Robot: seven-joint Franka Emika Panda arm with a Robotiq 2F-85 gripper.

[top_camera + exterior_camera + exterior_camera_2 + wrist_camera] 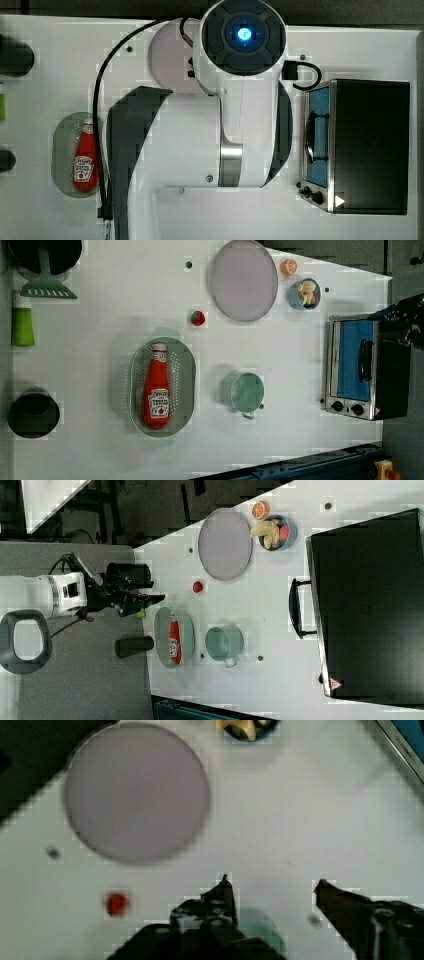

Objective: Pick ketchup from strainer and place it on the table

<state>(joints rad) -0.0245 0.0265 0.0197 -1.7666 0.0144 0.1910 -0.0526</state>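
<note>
The ketchup [156, 392], a red squeeze bottle with a white label, lies flat in the pale green strainer [186, 371] on the white table [100, 340]. The top view shows the ketchup [84, 160] in the strainer [62, 150] at the top view's left, beside the arm. In the right view, my gripper [159, 598] hangs high over the table edge, apart from the ketchup [174, 641] and strainer [162, 630]. In the wrist view the gripper [272, 885] is open, nothing between its fingers, with bare table below.
A grey-lilac plate [243, 280], a small round red object [198, 318] and a teal cup [247, 392] lie near the strainer. A toaster oven [360, 367] stands at the left view's right. A food bowl [304, 293], a green bottle [22, 325] and a black cylinder [33, 412] line the edges.
</note>
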